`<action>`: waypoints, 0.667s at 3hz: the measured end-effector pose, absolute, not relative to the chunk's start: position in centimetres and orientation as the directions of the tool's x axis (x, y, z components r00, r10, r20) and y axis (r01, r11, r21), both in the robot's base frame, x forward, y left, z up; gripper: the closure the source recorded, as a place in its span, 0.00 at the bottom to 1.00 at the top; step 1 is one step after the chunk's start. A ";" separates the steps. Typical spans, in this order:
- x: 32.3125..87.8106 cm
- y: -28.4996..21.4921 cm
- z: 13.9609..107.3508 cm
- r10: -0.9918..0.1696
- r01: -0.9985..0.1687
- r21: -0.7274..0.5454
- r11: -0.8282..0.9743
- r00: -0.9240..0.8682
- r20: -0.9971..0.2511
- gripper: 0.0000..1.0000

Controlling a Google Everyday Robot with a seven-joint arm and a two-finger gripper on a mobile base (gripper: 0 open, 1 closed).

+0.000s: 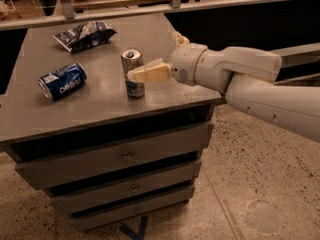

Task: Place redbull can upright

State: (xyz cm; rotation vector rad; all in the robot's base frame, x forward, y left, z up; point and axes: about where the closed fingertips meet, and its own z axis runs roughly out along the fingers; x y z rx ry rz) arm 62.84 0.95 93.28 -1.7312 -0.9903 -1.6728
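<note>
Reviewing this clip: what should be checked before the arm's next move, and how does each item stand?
1. Redbull can upright: ok.
2. Its base resting on the table, inside the front edge: ok.
3. Gripper at the can's side, grip released: ok.
4. Pepsi can lying to the left, apart from the redbull can: ok.
5. Chip bag at the back, away from the arm: ok.
</note>
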 end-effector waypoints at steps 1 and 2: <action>64.2 -2.9 93.6 0.186 0.744 0.157 -0.650 -0.044 0.982 0.00; 65.7 -6.9 93.8 0.236 0.668 0.204 -0.716 -0.044 0.971 0.00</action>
